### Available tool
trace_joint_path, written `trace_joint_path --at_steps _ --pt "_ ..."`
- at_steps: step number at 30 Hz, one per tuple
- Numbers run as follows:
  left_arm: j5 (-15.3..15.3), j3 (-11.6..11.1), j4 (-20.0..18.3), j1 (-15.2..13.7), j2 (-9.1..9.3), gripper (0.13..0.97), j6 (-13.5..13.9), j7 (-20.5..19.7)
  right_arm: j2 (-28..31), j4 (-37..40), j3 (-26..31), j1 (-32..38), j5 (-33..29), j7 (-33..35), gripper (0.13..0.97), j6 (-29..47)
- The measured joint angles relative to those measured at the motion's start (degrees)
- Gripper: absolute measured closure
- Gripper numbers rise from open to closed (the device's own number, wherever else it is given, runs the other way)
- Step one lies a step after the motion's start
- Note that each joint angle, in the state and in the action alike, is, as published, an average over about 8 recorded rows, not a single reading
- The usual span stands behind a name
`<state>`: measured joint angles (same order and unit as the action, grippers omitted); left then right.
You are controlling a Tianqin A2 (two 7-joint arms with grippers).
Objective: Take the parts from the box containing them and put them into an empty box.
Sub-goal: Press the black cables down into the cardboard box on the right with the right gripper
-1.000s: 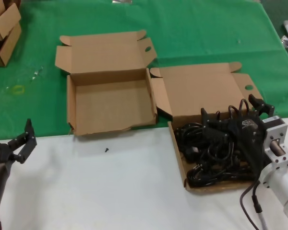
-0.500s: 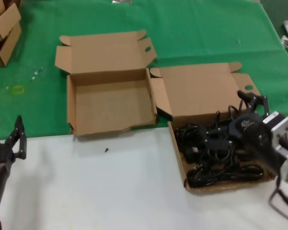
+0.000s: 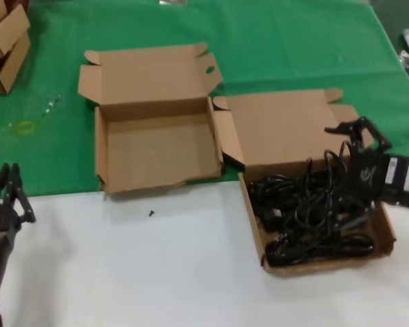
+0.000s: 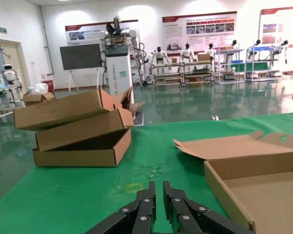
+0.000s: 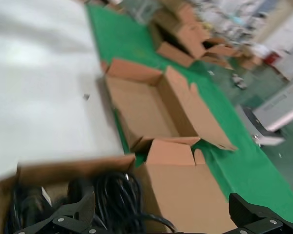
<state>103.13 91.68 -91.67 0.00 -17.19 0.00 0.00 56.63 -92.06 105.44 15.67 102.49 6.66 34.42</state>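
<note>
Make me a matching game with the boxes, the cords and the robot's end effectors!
Things:
1. left mailer box
2. power cords
3. left end effector
4. right end effector

States:
A. fingers spread wide above the full box
B. tangled black heap in the right mailer box
C. fingers closed together, at the table's left edge
D. nothing inside, lid folded back

Pairs: 1-D, 2-B, 3-C, 4-A

Black cords (image 3: 312,211), brown boxes (image 3: 157,153)
</note>
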Motion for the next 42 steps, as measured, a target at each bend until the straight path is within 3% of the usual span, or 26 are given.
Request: trace_joint_path --at_steps 11,19,28,38,42 --pt "0.00 0.00 0.00 0.00 0.00 0.944 0.00 0.00 1.02 8.08 4.28 15.14 -7.05 14.74 0.129 18.44" --pt "0.00 0.00 0.00 0.00 0.00 0.955 0.00 0.00 -0.87 13.40 7.44 21.60 -10.73 22.78 0.129 27.19" --pt "0.00 0.00 0.00 0.00 0.00 0.955 0.00 0.00 -4.40 18.22 9.04 24.74 -13.58 29.93 0.129 29.03" --pt "0.00 0.00 0.00 0.00 0.00 0.955 0.00 0.00 -6.84 21.78 9.67 25.58 -15.58 33.33 0.155 28.29" --pt "-0.01 0.00 0.00 0.00 0.00 0.955 0.00 0.00 -7.35 22.76 9.73 25.65 -16.09 34.23 0.203 27.89"
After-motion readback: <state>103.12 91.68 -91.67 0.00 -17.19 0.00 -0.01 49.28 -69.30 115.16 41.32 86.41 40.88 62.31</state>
